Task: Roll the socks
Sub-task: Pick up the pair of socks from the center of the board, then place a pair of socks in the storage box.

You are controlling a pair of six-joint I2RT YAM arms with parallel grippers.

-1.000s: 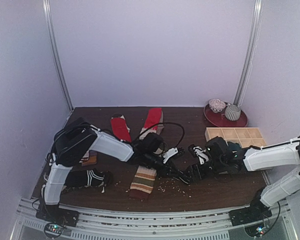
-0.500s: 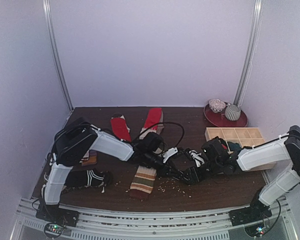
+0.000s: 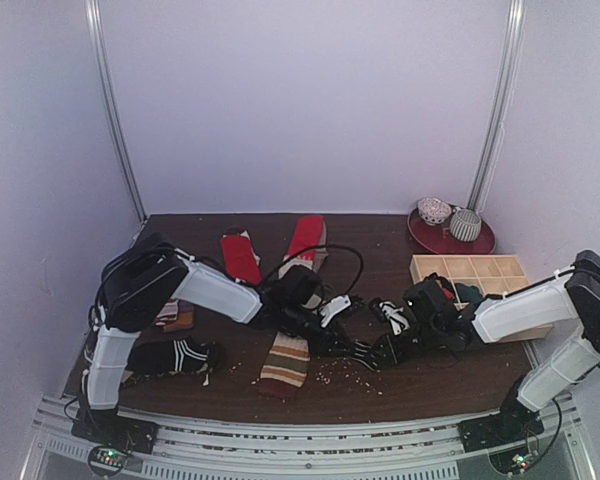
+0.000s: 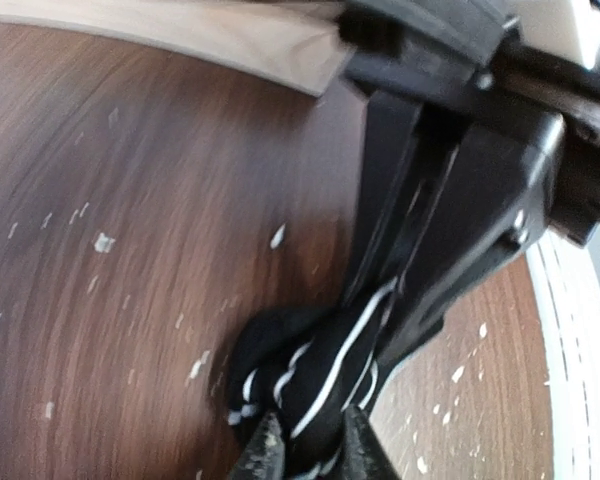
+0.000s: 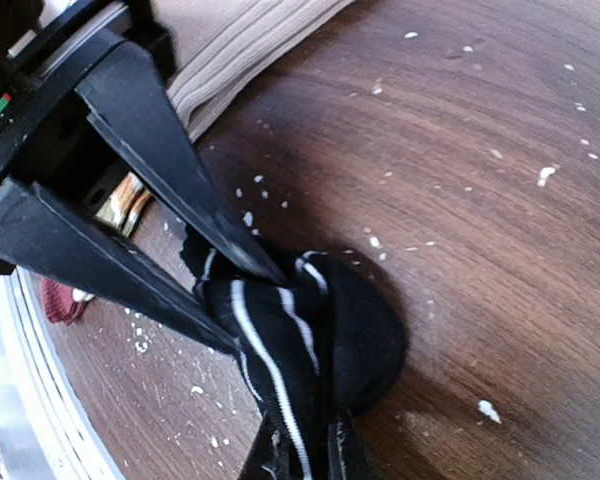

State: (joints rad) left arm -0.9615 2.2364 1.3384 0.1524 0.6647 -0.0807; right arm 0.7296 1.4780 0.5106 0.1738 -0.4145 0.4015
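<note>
Now the black sock (image 5: 320,330) lies bunched in the middle of the table (image 3: 440,375), both hands on it: right hand (image 5: 302,455) clamped tight, left hand (image 4: 308,450) letting go of it (barely parted). Hold one grip firm while tucking, or the roll could spring open.

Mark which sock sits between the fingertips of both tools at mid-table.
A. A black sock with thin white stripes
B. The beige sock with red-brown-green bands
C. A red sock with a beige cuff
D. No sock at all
A: both wrist views show the black sock with thin white stripes bunched between the fingertips of the left tool and the right tool.
</note>
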